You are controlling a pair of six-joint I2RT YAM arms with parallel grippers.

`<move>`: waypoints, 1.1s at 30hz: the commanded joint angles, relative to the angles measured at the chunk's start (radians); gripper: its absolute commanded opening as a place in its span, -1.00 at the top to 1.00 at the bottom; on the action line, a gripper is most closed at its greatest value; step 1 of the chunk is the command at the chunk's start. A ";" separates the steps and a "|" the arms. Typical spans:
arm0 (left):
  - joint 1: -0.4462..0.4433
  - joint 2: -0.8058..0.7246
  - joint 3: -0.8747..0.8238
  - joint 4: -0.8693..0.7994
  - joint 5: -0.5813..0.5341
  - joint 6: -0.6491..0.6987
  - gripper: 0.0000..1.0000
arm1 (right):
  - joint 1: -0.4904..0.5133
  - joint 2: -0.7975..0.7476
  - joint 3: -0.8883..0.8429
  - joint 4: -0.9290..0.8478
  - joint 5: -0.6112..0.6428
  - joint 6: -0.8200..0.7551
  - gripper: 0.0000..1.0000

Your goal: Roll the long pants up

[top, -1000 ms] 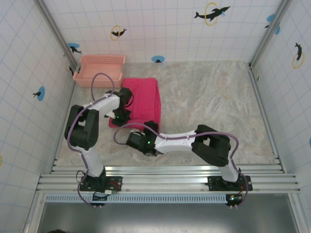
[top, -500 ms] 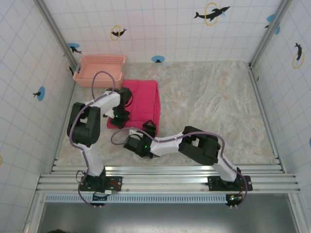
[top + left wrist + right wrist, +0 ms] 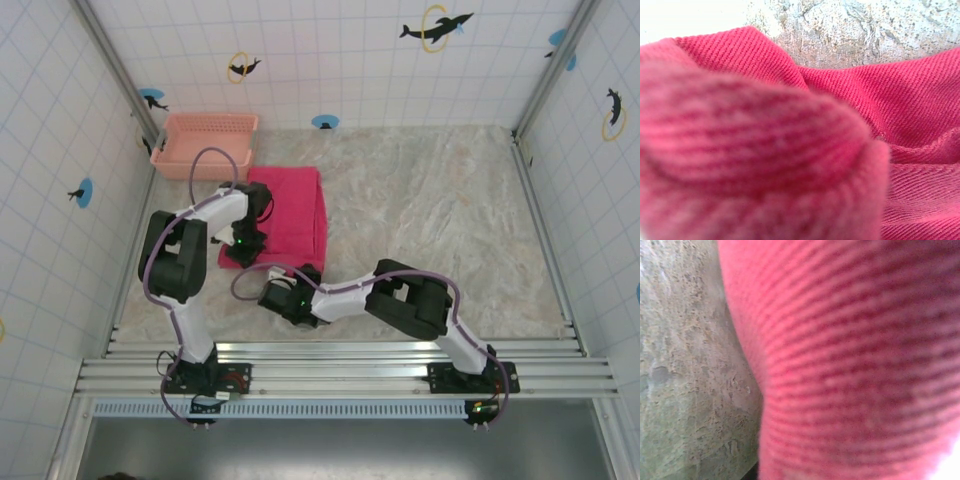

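Observation:
The long pants [image 3: 292, 212] lie folded into a magenta-pink rectangle on the left of the table, in front of the basket. My left gripper [image 3: 243, 250] sits at the pants' near left corner, closed on the cloth. My right gripper [image 3: 306, 270] is at the pants' near right edge, closed on the cloth there. In the left wrist view a blurred fold of the long pants [image 3: 765, 150] bulges right against the lens and hides the fingers. In the right wrist view ribbed pink cloth of the long pants [image 3: 855, 365] hides the fingers too, with bare table on the left.
A pale salmon-pink lattice basket [image 3: 205, 143] stands at the back left corner, just behind the pants. Tiled walls close in the table [image 3: 440, 220] on three sides. A metal rail [image 3: 340, 365] runs along the near edge by the arm bases.
My right arm has come down a little at the pants' near edge, and its jaws have gone from wide open to closed. The left arm has barely shifted.

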 commanded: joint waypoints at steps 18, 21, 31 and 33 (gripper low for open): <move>0.021 -0.388 -0.194 0.335 -0.233 0.377 -0.95 | -0.342 -0.027 0.137 -0.516 -0.591 -0.012 1.00; 0.032 -0.412 -0.158 0.330 -0.246 0.407 -0.95 | -0.347 -0.009 0.158 -0.558 -0.599 0.002 1.00; 0.030 -0.454 -0.160 0.321 -0.239 0.428 -0.95 | -0.348 0.037 0.197 -0.687 -0.561 0.087 1.00; 0.029 -0.459 -0.169 0.321 -0.229 0.427 -0.95 | -0.351 0.032 0.187 -0.687 -0.610 0.103 1.00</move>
